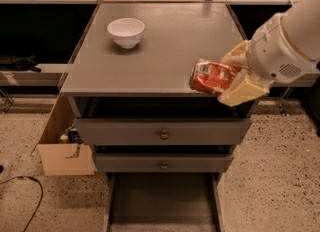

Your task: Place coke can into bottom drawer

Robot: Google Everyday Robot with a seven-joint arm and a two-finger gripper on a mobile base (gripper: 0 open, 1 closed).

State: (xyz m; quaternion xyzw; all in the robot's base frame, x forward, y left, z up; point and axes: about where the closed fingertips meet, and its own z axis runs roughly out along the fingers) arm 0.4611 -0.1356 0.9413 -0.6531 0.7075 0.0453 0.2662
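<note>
Pinching the can (210,76) sideways between the fingers (243,90), worktop (170,46) edge just behind them, for lowering into the drawer (162,201) far below.

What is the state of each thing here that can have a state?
gripper: shut on the coke can.
coke can: held sideways in the gripper, over the front right edge of the cabinet top.
bottom drawer: pulled open.
two knob drawers: look pushed in.
white bowl: upright on the cabinet top.

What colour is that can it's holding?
The coke can is red with white markings, in the gripper at the cabinet's front right; camera view.
</note>
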